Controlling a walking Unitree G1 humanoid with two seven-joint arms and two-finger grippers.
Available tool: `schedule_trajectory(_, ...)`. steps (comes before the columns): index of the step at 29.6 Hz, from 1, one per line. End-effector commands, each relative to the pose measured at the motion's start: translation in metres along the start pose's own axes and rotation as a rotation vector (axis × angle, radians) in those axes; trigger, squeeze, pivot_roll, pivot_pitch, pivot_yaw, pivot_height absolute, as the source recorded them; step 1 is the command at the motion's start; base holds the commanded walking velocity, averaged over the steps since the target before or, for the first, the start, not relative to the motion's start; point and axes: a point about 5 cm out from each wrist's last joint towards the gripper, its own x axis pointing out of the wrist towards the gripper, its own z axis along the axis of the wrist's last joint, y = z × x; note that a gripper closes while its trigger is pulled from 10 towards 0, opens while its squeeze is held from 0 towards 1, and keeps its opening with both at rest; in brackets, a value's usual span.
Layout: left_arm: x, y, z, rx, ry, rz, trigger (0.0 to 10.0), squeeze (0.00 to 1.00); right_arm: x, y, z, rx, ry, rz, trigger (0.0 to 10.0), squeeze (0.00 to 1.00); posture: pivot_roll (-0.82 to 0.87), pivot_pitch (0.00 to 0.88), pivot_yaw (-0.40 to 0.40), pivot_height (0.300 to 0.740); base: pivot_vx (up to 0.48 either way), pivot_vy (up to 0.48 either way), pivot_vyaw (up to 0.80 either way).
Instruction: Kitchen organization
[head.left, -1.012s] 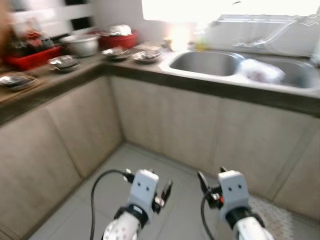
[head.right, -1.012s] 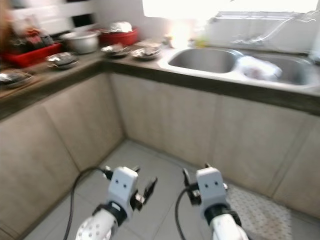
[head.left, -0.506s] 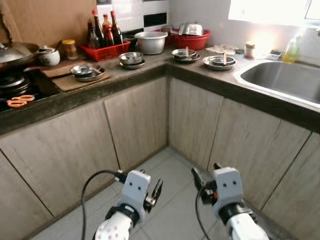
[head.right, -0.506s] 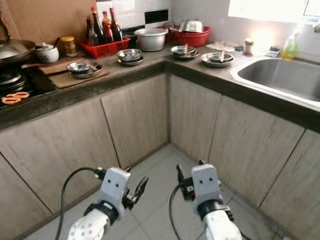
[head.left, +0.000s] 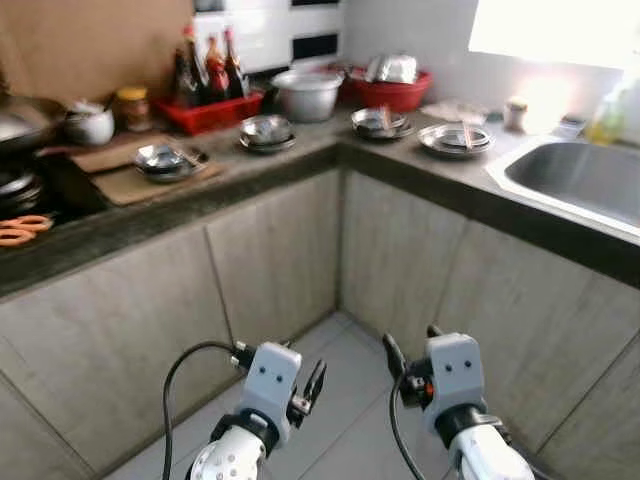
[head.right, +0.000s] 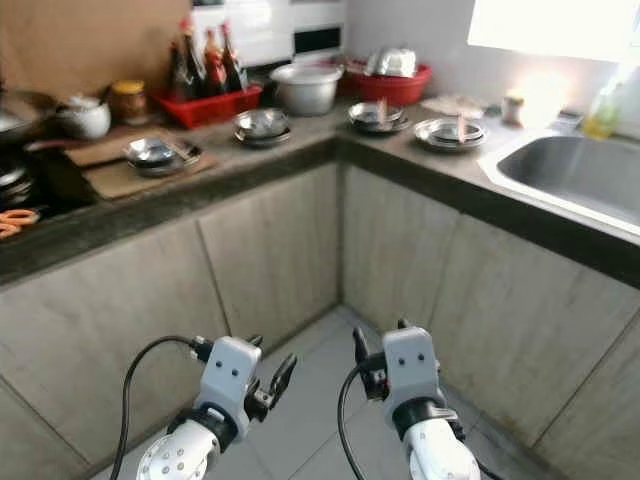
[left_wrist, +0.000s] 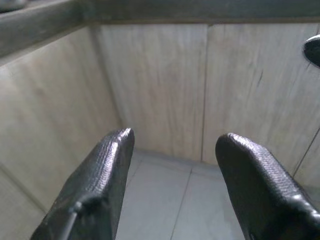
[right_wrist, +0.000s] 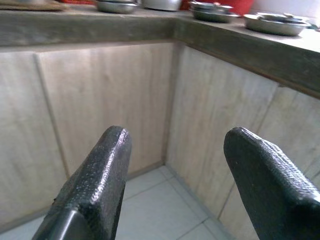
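Note:
Low in front of the corner cabinets, my left gripper (head.left: 312, 386) and right gripper (head.left: 410, 345) both hang open above the tiled floor, holding nothing. In the left wrist view the two black fingers (left_wrist: 100, 185) frame cabinet doors. On the L-shaped counter (head.left: 300, 165) sit several steel bowls: one pair on a mat (head.left: 163, 160), one stack near the corner (head.left: 266, 131), and two dishes with utensils (head.left: 380, 120) (head.left: 456, 138). A large steel pot (head.left: 306, 92) and a red basin (head.left: 394, 90) stand at the back.
A red tray of dark bottles (head.left: 208, 98) stands against the wall. A stove (head.left: 25, 190) with orange scissors (head.left: 14, 236) lies at far left. A steel sink (head.left: 580, 178) is set in the counter at right. Wooden cabinet doors (head.left: 270, 260) close off the corner.
The view has swung left from the sink to the counter corner, then shifted slightly; that is camera motion. Both grippers hold the same open pose.

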Motion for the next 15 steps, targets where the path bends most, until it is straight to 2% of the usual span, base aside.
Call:
schedule_trajectory(1,0.0010,-0.0033,0.0015,-0.006,-0.005,-0.013,10.0,0.00,0.0007,-0.0026,-0.0004,-0.010,0.003,-0.006,10.0,0.00,0.03,0.000,-0.010,0.740,0.480,0.000,0.00)
schedule_trajectory(13,0.0017,-0.0036,0.0022,-0.008,-0.010,-0.017,10.0,0.00,0.0025,-0.0008,-0.0012,-0.012,0.004,0.010,10.0,0.00,0.03,0.000,-0.013,0.740,0.480,0.000,0.00)
schedule_trajectory(15,0.0021,-0.0038,0.0026,-0.008,-0.011,-0.015,10.0,0.00,0.0028,-0.0007,-0.0009,-0.012,0.002,0.009,10.0,0.00,0.04,0.000,-0.015,0.740,0.480,0.000,0.46)
